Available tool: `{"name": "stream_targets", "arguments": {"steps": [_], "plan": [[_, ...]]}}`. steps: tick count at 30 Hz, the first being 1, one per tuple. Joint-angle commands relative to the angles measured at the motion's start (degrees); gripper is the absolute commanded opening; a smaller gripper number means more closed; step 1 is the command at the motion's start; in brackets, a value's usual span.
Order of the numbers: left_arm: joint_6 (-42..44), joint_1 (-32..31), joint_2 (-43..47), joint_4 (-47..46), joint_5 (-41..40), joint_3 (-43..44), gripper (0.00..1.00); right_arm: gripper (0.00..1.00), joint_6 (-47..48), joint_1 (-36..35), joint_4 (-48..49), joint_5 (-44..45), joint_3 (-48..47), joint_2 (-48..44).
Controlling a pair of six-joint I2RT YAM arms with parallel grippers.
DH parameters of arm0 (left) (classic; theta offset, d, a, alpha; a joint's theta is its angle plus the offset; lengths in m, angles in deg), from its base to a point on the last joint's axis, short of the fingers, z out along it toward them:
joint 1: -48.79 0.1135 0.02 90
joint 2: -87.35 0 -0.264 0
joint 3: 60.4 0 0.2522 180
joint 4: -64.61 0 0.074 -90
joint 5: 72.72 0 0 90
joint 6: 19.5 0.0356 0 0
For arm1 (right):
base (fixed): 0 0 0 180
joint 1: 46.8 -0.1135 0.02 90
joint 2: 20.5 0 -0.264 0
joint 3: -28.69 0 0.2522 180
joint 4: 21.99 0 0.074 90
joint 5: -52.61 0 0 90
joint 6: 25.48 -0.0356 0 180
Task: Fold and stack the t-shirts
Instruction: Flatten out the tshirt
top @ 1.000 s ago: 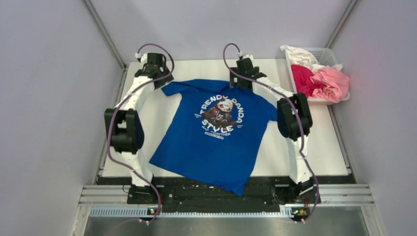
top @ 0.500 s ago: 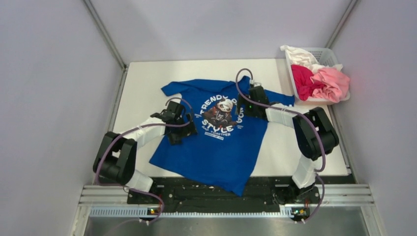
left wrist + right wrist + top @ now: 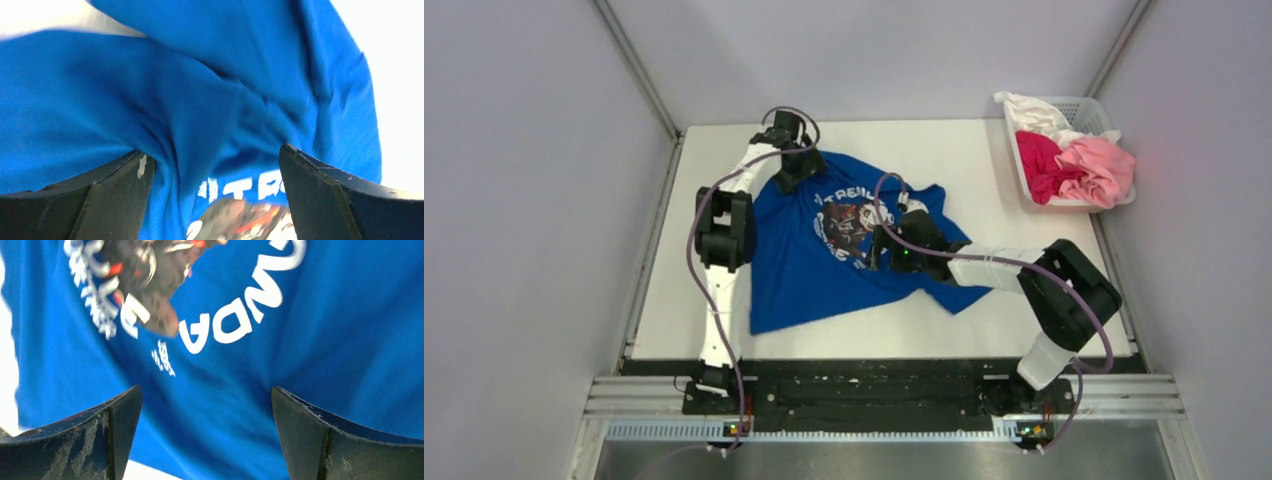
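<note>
**Fig. Blue tee under both arms: preparing the fold.** The blue t-shirt (image 3: 804, 280) lies print-up but rumpled on the left-centre of the table (image 3: 994, 180). Its near hem runs askew, and its right side is gathered into ridges beneath the right arm. The panda print (image 3: 849, 220) is creased, and part of its lettering (image 3: 235, 315) is hidden.

The left gripper (image 3: 796, 170) stands at the shirt's far left edge. In the left wrist view its jaws are spread wide (image 3: 215, 155), with a bunched fold of the blue cloth (image 3: 200, 115) just beyond the tips and nothing pinched. The right gripper (image 3: 879, 250) hangs over the print, likewise spread wide (image 3: 206, 390) and empty, with cloth filling the view below it.

The step in hand appears to be spreading the shirt flat before folding. To do it well:

- Each gripper should probably close on a single outer edge, such as a shoulder or side seam. A ridge in mid-panel would take up several layers and drag the whole garment.
- Pulling the two holds apart with even, low tension should take out the creases.
- Soft cotton is likely to slide over the table and not stretch, so a short lift may be needed.

The magenta tee (image 3: 1039, 165), the pale pink tee (image 3: 1099, 165) and the white tee (image 3: 1029, 110) wait heaped in the basket (image 3: 1092, 105) at the far right, well apart from the blue one. No stack is begun yet.
</note>
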Motion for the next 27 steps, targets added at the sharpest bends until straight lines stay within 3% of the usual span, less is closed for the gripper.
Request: {"name": "stream_targets", "arguments": {"steps": [1,5,8,13,18,24,27], "plan": [[2.79,2.16,-14.16,2.99,-0.26,19.93,0.97,0.99,-5.38,-5.61,4.12,-3.61,-3.33,3.71],[3.23,2.21,-15.41,0.72,3.86,25.97,0.99,0.99,-1.35,-5.98,-0.86,4.58,-10.91,4.98],[6.15,2.17,-7.97,1.35,0.92,20.28,0.99,0.99,3.07,-5.93,-2.47,12.1,-12.74,1.13],[7.7,2.21,16.32,1.21,-9.61,-0.56,0.99,0.99,4.37,-4.37,-4.27,17.17,-10.48,-6.55],[-0.68,2.69,39.62,3.83,-22.3,-28.64,0.99,0.99,-0.77,-2.94,-8.94,20.3,-2.43,-14.6],[-7.93,6.29,57.64,9.42,-25.27,-53.28,0.99,0.99,-2.96,-1.66,-11.03,21.2,7.68,-25.62],[-9.03,9.51,61.67,7.24,-21.58,-61.79,0.99,0.99,-2.95,-1.38,-11.76,22.75,10.92,-29.76]]}}
